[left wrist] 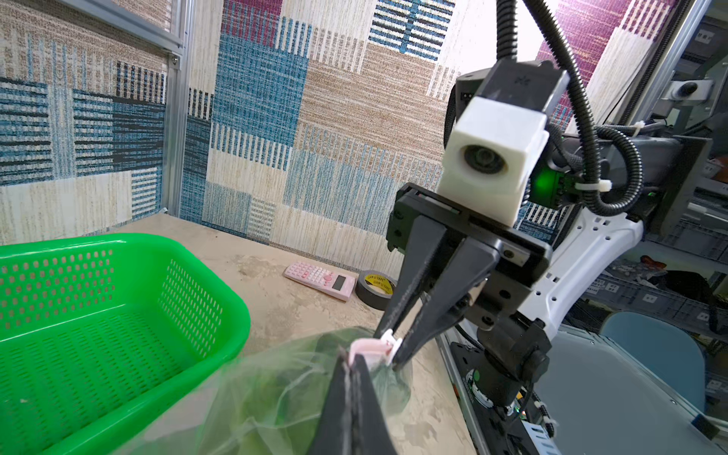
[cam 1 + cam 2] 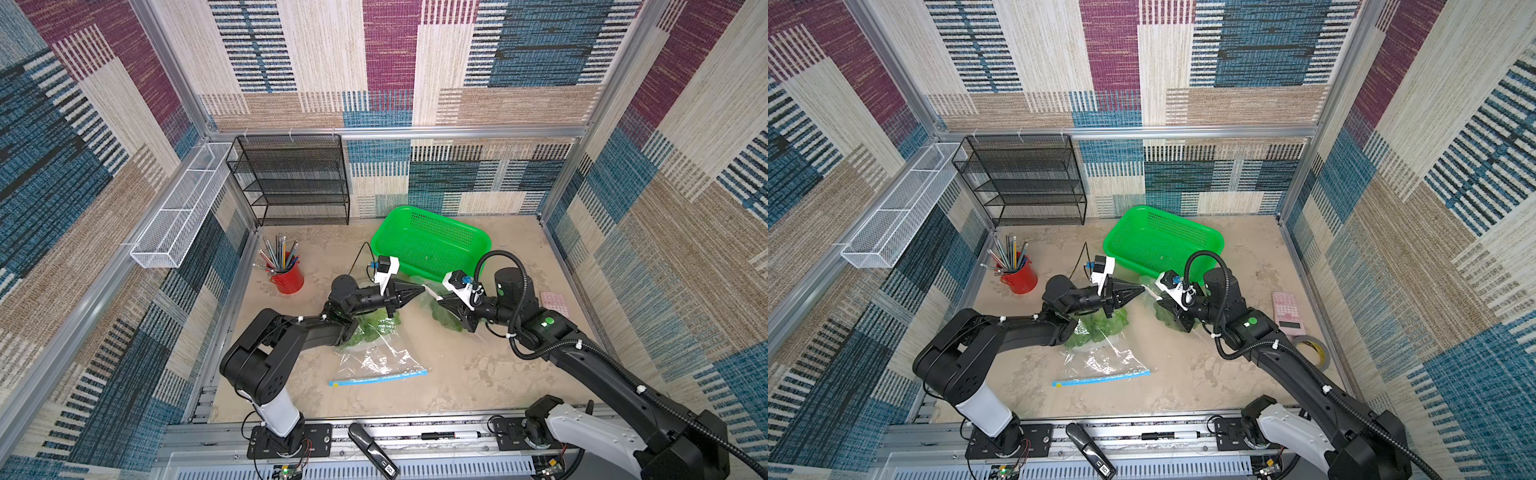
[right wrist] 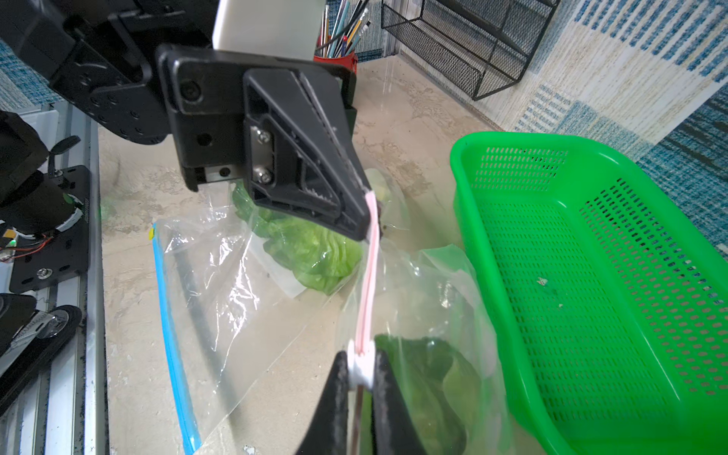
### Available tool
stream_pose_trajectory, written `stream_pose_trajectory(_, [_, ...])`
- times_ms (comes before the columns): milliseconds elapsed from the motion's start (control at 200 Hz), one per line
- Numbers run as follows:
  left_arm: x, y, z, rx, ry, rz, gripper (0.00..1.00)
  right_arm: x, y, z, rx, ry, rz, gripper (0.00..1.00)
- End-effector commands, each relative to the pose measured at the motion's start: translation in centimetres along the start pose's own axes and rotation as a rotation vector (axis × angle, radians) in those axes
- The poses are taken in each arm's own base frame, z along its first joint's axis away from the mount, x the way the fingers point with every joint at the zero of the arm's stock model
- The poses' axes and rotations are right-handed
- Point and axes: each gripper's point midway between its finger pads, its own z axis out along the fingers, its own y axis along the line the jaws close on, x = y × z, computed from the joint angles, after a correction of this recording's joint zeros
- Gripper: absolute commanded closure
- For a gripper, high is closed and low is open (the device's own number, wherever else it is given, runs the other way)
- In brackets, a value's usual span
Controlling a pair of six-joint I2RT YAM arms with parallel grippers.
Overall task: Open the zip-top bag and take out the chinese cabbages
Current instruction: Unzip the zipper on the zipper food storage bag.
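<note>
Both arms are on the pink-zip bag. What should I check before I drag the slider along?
1. The left gripper is clamped on the end of the pink zip track: ok.
2. The right gripper is pinching the white slider: ok.
3. Track straight and taut between the two grippers: not ok, it is bowed.
4. Mouth of the zip-top bag open: not ok, the stretch between the grippers looks sealed.
5. The chinese cabbages are inside this bag: ok, green leaves show through the plastic, but the number is hidden.
6. The green basket is clear of the pull line: cannot tell, it sits close beside the bag.
</note>
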Motion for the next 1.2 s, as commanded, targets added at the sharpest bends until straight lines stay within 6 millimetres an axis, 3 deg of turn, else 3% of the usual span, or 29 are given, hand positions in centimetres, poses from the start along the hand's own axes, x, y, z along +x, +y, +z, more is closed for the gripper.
stream_pose_trajectory(0, [-2.8, 0.2, -1.0, -0.049, -0.1, 0.079, 1.0, 1.7, -0.1, -0.3, 0.03, 0.067, 0.004, 0.89])
stream_pose_trajectory(371, [-4.9, 1.7, -3.4, -0.153, -0.157, 0.095, 1.0, 4.7, -1.5, -0.8, 0.12, 0.189, -0.014, 0.89])
stream_pose_trajectory(686, [-4.2, 3.1, -5.2, -0.238, -0.163, 0.075, 1.0, 6.0, -2.4, -2.1, 0.184, 0.279, -0.033, 0.89])
stream_pose_trajectory(1192, [-5.4, 3.8, -5.9, -0.274, -0.193, 0.085, 1.0, 8.0, -3.5, -3.6, 0.232, 0.398, -0.053, 0.89])
